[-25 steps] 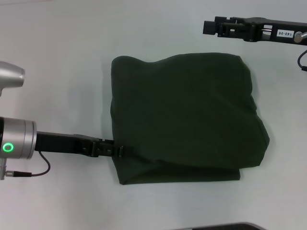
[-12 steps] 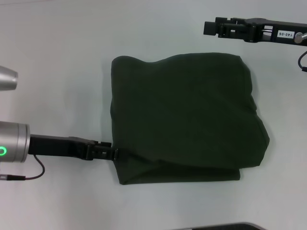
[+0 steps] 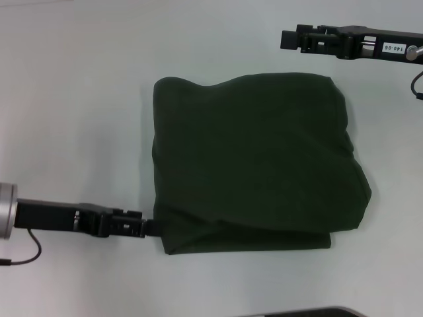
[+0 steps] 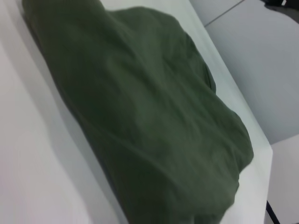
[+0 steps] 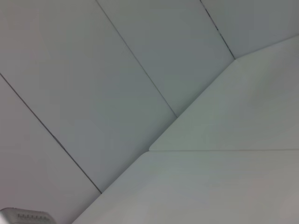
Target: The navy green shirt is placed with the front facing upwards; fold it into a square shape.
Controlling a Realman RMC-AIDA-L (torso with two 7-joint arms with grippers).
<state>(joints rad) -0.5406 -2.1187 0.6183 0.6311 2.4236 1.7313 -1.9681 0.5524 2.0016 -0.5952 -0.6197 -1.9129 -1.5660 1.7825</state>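
Your left gripper (image 3: 151,227) lies low on the white table (image 3: 79,99), its tip at the near left edge of the navy green shirt (image 3: 254,162); whether its fingers are apart or together cannot be told. One shirt is present, folded into a rough square at the table's middle, nothing lying on it. Your right gripper (image 3: 285,38) is held beyond the shirt's far right corner, apart from it, fingers' state unclear. The left wrist view shows the shirt's (image 4: 140,116) rumpled folds close up; the right wrist view shows bare pale panels and part of a grey object in the bottom left corner.
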